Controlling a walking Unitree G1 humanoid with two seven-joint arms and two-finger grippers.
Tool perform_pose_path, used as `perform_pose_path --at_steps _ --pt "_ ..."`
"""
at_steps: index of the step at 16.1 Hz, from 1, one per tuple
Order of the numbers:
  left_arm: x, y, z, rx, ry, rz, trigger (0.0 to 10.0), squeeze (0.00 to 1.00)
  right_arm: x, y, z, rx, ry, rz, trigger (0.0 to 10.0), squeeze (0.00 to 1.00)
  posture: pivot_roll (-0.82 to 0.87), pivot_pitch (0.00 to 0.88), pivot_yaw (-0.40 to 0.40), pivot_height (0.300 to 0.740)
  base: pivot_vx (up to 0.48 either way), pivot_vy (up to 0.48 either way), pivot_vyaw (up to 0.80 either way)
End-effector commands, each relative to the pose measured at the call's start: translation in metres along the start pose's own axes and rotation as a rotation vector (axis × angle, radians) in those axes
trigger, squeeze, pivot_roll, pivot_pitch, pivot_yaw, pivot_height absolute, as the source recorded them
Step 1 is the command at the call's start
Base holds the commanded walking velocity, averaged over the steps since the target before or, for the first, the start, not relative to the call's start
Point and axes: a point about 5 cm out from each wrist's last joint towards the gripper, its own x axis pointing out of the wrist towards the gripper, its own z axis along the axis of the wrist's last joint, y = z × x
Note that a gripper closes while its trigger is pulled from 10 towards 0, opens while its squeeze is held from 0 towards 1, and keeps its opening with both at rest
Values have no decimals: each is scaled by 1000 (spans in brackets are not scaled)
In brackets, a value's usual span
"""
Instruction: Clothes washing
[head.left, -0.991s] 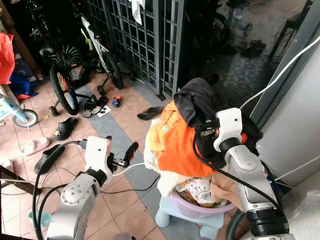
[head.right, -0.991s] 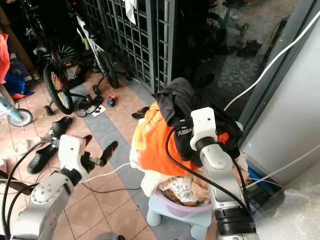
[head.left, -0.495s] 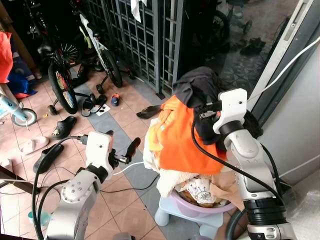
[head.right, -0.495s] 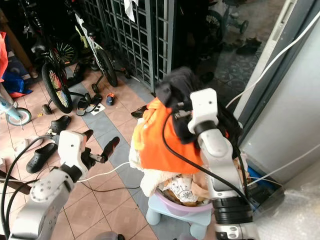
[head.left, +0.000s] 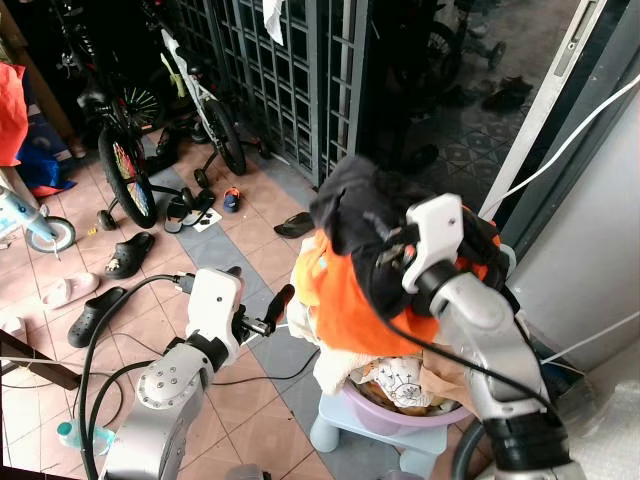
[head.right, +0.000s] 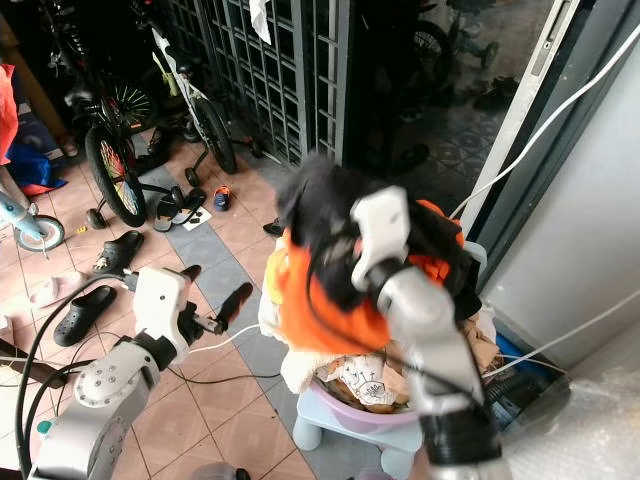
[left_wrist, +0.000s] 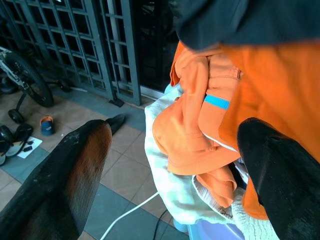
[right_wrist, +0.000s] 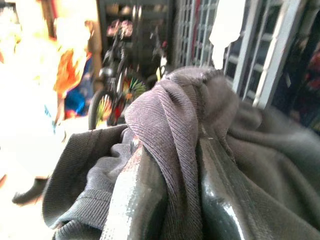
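A purple basin (head.left: 385, 415) on a pale stool holds a high heap of laundry. An orange garment (head.left: 350, 305) drapes over the heap's left side. On top lies a black garment (head.left: 350, 200), and my right gripper (right_wrist: 172, 185) is shut on a fold of it, with the cloth pinched between the two fingers (right_wrist: 137, 200). My right arm (head.left: 470, 320) reaches over the heap from the right. My left gripper (head.left: 255, 300) hangs open just left of the heap, its fingers (left_wrist: 70, 175) wide apart and facing the orange garment (left_wrist: 225, 120).
A dark metal gate (head.left: 290, 70) stands behind the heap. Bicycles (head.left: 125, 160) and several sandals (head.left: 130, 255) lie on the tiled floor at the left. A white cable (head.left: 255, 340) runs across the floor. A grey wall (head.left: 590, 260) with a cable stands at the right.
My right gripper has swung left over the heap, dragging the black garment with it. My left gripper has moved closer to the heap.
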Motion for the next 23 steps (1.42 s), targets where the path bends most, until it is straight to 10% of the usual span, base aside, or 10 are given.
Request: perform_pose_path --at_steps 1,4,12,13,14,15,19,20,21,23 --pt "-2 2 -2 19 19 0 10000 0 -1 2 2 -16 2 16 10000 0 -25 0 64 740 0 0 0" --pt "1 2 -2 21 22 -7 10000 0 -9 -6 7 19 -37 -31 0 0 -34 0 67 740 0 0 0" --pt "2 1 -3 16 22 10 10000 0 4 -22 46 351 -199 -61 0 0 -31 0 52 740 0 0 0" --pt "2 0 -3 20 23 5 10000 0 -2 0 19 236 -8 113 8510 0 -33 0 52 740 0 0 0" --pt "3 0 -3 21 24 3 10000 0 -5 4 11 188 43 144 8510 0 -33 0 52 740 0 0 0" --pt "3 -1 -3 23 25 0 10000 0 -19 8 -20 64 224 180 10000 1000 -33 0 51 740 0 0 0" --pt "3 -2 -5 22 32 -4 10000 0 -25 0 -15 -82 165 146 10000 1000 -37 0 51 740 0 0 0" --pt "3 -2 -5 23 32 -8 10000 0 -23 -2 -11 -109 135 130 10000 357 -38 0 52 740 0 0 0" --pt "4 -3 -5 25 33 -11 10000 0 -20 -7 -8 -124 109 89 118 0 -35 0 50 740 0 0 0" --pt "3 -3 -5 26 33 -9 10000 0 -18 -11 -2 -101 61 45 0 0 -29 0 48 740 0 0 0"
